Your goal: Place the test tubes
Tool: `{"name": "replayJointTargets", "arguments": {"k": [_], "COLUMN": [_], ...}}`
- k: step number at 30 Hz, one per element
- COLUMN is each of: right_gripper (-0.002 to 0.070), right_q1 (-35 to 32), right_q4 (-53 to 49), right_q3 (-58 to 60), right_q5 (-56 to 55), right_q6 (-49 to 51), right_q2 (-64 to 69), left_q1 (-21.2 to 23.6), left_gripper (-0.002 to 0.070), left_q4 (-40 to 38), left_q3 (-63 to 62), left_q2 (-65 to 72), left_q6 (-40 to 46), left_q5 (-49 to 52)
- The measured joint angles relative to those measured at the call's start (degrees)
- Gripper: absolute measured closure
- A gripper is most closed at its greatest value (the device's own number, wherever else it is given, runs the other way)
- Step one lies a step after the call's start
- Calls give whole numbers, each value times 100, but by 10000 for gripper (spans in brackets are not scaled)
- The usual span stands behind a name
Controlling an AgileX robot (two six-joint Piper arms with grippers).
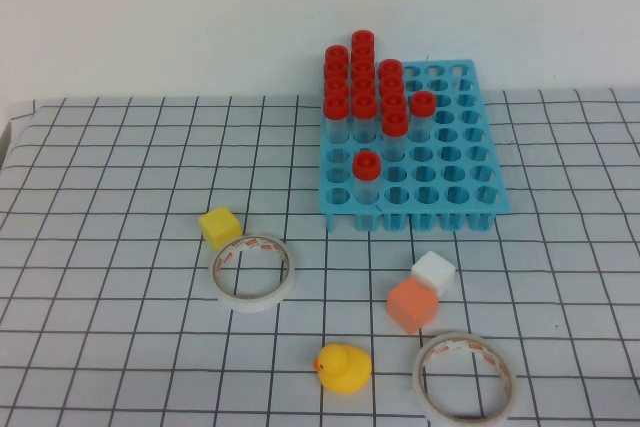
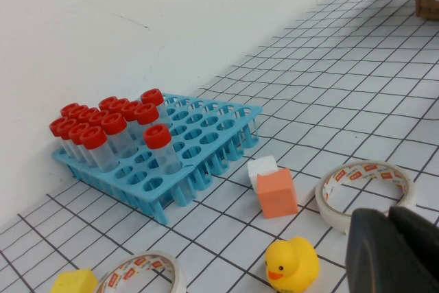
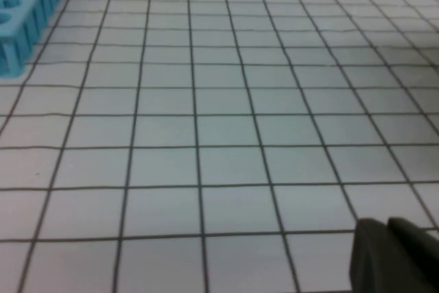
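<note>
Both pressed shut, left gripper (image 2: 392,241) and right gripper (image 3: 391,255) hang near; test tubes (image 1: 364,97) stand upright in the rack (image 1: 452,162), far and slightly right.

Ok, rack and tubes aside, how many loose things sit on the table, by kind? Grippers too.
Tape rolls: 2
Cubes: 3 (yellow cube, orange cube, white cube)
Rubber duck: 1
Total loose things: 6
Grippers: 2, both shut; left gripper facing the duck, right gripper over the gridded table.
</note>
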Motion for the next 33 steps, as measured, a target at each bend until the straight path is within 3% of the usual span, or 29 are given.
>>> {"name": "replayJointTargets", "arguments": {"k": [9,33], "right_gripper": [676,677], "right_q1": [478,506], "right_q4": [0,0], "right_q3": [-14,-26], "right_q5": [77,132], "right_q6": [700,737], "right_q2": [0,0], "left_q1": [0,0], "left_gripper": [676,676], "left_q4": [0,0], "left_q3": [0,0], "left_q2": [0,0], "left_q6": [0,-8], "left_q5": [-9,-9]}}
